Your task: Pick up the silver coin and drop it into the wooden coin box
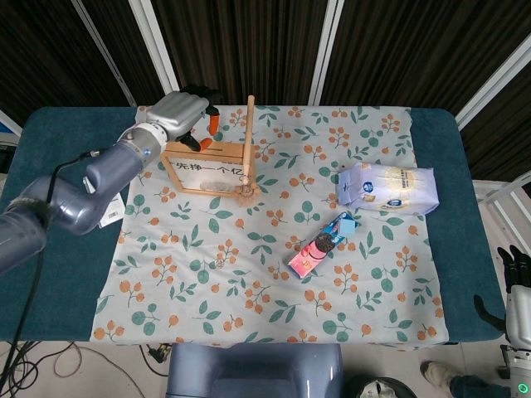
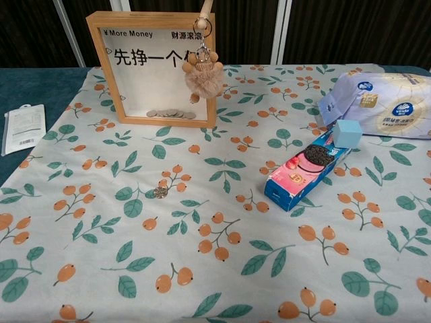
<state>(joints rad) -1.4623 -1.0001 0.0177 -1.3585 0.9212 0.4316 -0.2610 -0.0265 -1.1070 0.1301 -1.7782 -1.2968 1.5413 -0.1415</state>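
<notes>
The wooden coin box (image 1: 207, 168) (image 2: 156, 67) stands upright at the back left of the flowered cloth, with several coins (image 2: 172, 114) lying inside behind its clear front. A silver coin (image 2: 160, 192) (image 1: 220, 264) lies flat on the cloth in front of the box. My left hand (image 1: 181, 112) hovers above the box's back left corner. Its orange-tipped thumb and fingers are apart and I see nothing between them. It is out of the chest view. My right hand (image 1: 516, 286) hangs beyond the table's right front corner, fingers straight, holding nothing.
A wooden stick with a fluffy keychain (image 2: 204, 74) leans on the box's right side. A pink biscuit pack (image 2: 303, 168) with a blue cube (image 2: 347, 133) lies right of centre. A white and blue bag (image 2: 380, 104) sits at right, a white packet (image 2: 21, 128) at left.
</notes>
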